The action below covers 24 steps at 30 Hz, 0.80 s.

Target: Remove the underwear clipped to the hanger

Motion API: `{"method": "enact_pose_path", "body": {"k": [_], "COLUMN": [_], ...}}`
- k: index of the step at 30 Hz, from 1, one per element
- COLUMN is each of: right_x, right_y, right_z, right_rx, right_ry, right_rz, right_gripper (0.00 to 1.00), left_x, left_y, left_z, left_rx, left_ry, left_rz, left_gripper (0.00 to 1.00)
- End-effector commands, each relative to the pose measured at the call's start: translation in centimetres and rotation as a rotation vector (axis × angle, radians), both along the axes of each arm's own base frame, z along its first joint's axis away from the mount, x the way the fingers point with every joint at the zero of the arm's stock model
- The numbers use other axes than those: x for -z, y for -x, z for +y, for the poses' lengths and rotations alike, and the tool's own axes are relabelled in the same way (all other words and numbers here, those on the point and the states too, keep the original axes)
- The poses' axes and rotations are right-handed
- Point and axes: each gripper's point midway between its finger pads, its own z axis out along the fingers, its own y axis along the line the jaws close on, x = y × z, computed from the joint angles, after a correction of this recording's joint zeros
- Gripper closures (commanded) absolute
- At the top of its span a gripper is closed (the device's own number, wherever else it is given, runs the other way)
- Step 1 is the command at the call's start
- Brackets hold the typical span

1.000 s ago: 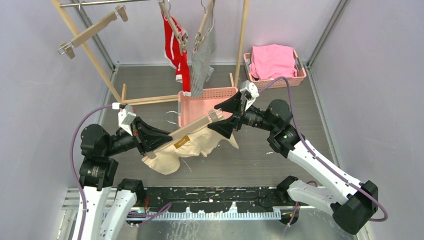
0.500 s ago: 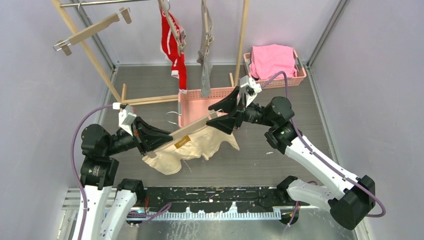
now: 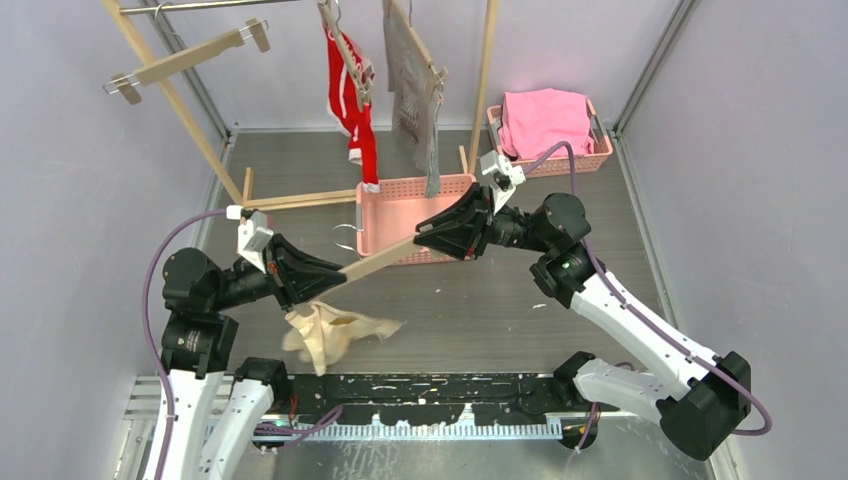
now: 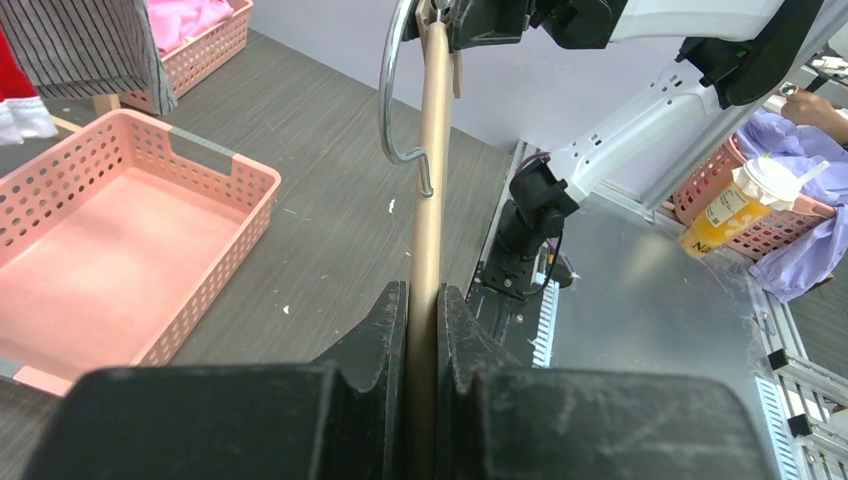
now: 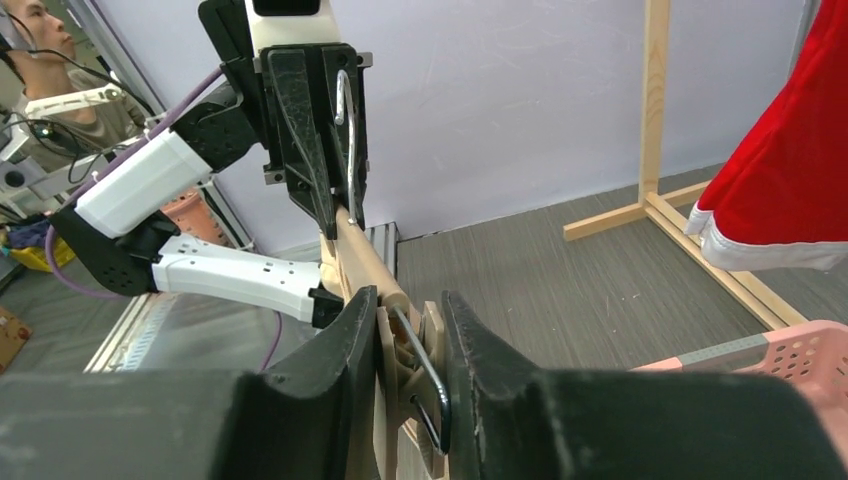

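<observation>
A wooden hanger [image 3: 380, 260] is held level between both arms over the table. My left gripper [image 3: 335, 275] is shut on its bar [image 4: 432, 150]. At the hanger's right end, my right gripper [image 3: 425, 235] is shut on the clip [image 5: 415, 370], its jaws pressed against both sides. The pale peach underwear [image 3: 335, 330] droops in a bunch below the left gripper, free of the right clip; its left attachment is hidden. Up on the rack hang the red underwear [image 3: 352, 95] and the striped underwear [image 3: 412, 85], each on its own hanger.
A pink basket [image 3: 440, 185] sits just behind the held hanger. A second basket [image 3: 600, 158] with bright pink cloth stands at the back right. An empty hanger [image 3: 185, 60] hangs at the rack's left. The rack's wooden legs [image 3: 300, 198] cross the floor.
My right gripper has closed on the hanger's right clip. The peach underwear's right side came free and fell into a bunch under the left gripper. The striped underwear swung on the rack.
</observation>
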Motion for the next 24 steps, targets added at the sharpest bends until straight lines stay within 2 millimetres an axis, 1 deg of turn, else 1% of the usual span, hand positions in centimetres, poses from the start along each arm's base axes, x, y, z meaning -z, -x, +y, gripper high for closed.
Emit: {"method": "enact_pose_path", "body": {"k": [1, 2, 3, 4, 6, 8, 9, 13, 14, 16, 18, 21, 24], "right_x": [-2.8, -2.7, -2.5, -2.2, -1.6, -1.3, -0.6, 0.3, 0.6, 0.8, 0.6, 0.1, -0.5], "right_y": [-0.5, -0.7, -0.9, -1.1, -1.4, -1.6, -1.8, -2.2, -2.2, -2.1, -1.8, -1.2, -0.9], "right_z": [-0.8, -0.9, -1.1, -1.2, -1.6, -1.9, -1.9, -1.7, -1.6, -1.2, -0.5, 0.5, 1.1], "right_rx": [0.092, 0.108, 0.122, 0.143, 0.18, 0.203, 0.205, 0.198, 0.19, 0.173, 0.152, 0.127, 0.111], "right_ry": [-0.06, -0.056, -0.055, -0.062, -0.082, -0.133, -0.146, -0.254, -0.277, -0.313, -0.332, -0.358, -0.383], "right_rz": [-0.076, -0.074, -0.072, -0.07, -0.054, -0.036, -0.005, 0.048, 0.058, 0.064, 0.05, 0.018, -0.008], "right_gripper": [0.71, 0.39, 0.17, 0.1, 0.01, 0.0, 0.0, 0.0, 0.01, 0.08, 0.11, 0.12, 0.11], "left_x": [-0.9, -1.0, -1.2, -1.4, -2.1, -2.7, -2.9, -4.0, -4.4, -4.9, -5.1, -5.2, -5.2], "left_y": [-0.8, -0.9, -0.9, -0.9, -1.0, -1.2, -1.4, -2.1, -2.3, -2.9, -3.4, -4.0, -4.3], "left_z": [0.2, 0.2, 0.2, 0.2, 0.1, 0.0, 0.0, -0.4, -0.5, -0.9, -1.4, -2.5, -3.6], "left_rx": [-0.034, -0.035, -0.037, -0.037, -0.035, -0.03, -0.029, -0.03, -0.031, -0.034, -0.03, -0.02, -0.013], "left_ry": [0.006, 0.007, 0.009, 0.012, 0.024, 0.035, 0.042, 0.098, 0.116, 0.142, 0.154, 0.171, 0.18], "left_rz": [-0.069, -0.071, -0.075, -0.078, -0.098, -0.105, -0.108, -0.116, -0.123, -0.111, -0.102, -0.085, -0.087], "left_gripper": [1.0, 1.0, 1.0, 1.0, 1.0, 1.0, 1.0, 1.0, 1.0, 1.0, 1.0, 1.0, 1.0]}}
